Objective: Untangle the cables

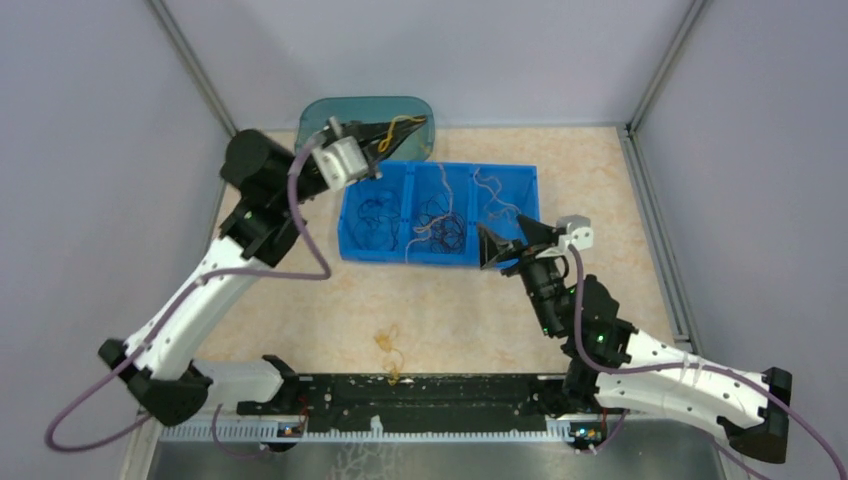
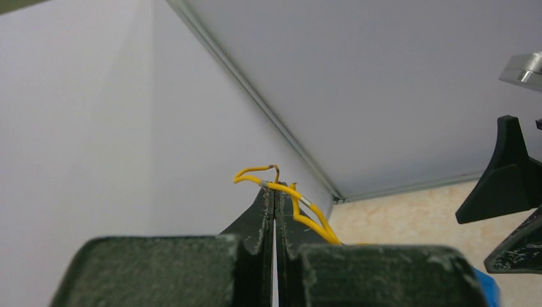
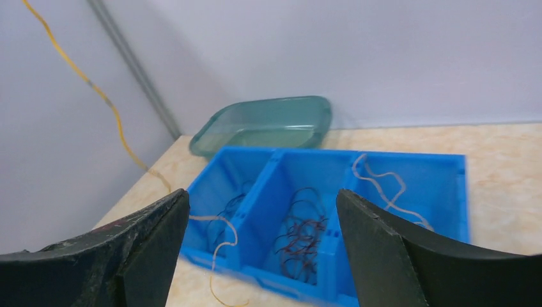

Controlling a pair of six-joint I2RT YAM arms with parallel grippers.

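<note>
Left gripper (image 1: 385,137): I see its fingers (image 2: 262,217) pressed tight together. They pinch a yellow cable (image 2: 307,217) close to the tips. The gripper is up in the air above the green tray (image 1: 340,110).

Yellow cable: a short bent end sticks out past the tips. In my right wrist view the cable (image 3: 96,93) is a long thin line. It slopes down toward the table (image 1: 620,200) by the left end of the blue bin (image 3: 409,157).

Right gripper (image 3: 262,195): its fingers (image 3: 396,256) are spread wide apart with nothing between them. It sits at the near right corner of the blue bin.

Blue bin: it has three boxes in a row.

Left box: thin dark wires (image 1: 375,215) lie inside. A pale wire (image 3: 224,236) goes over its front wall and down onto the table. I cannot tell if it joins the yellow cable.

Middle box: a clump of dark and reddish wires (image 3: 303,224).

Right box: one pale curly wire (image 3: 383,188).

Green tray: see-through, just behind the bin, by the back wall.

Loose tangle (image 1: 390,343): a small yellow-brown bunch lies on the table, well apart from the bin, close to the arm bases.
</note>
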